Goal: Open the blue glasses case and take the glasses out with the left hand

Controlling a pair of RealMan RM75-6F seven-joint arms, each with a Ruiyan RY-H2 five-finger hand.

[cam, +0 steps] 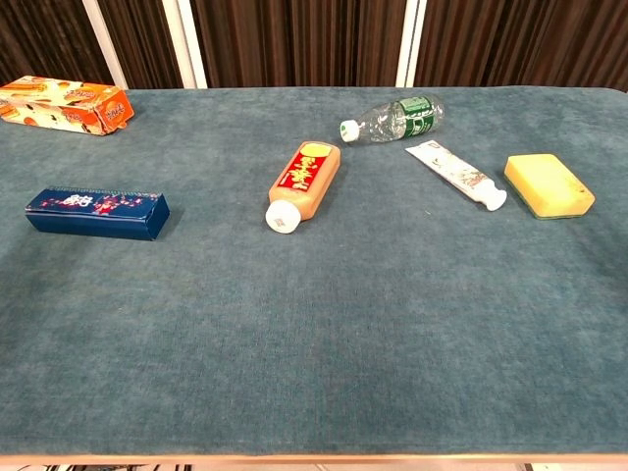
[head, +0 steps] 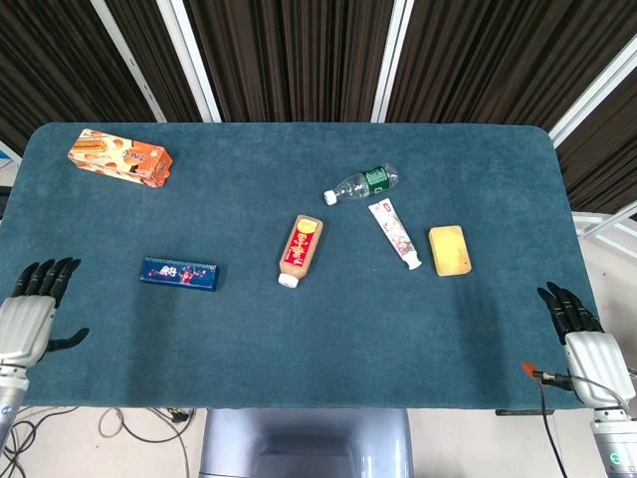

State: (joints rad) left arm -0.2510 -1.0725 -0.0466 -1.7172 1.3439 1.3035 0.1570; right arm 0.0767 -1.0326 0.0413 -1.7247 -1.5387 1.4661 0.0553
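The long dark-blue rectangular glasses case (head: 179,273) with small pink and white print lies flat and closed on the teal felt table (head: 299,339), to the right of the left hand's fingertips and well apart from them. The left hand (head: 28,317) sits at the table's near-left edge, fingers (head: 45,279) straight, spread and empty. The right hand (head: 582,334) rests off the near-right corner, fingers extended and holding nothing. Only the head view shows either hand.
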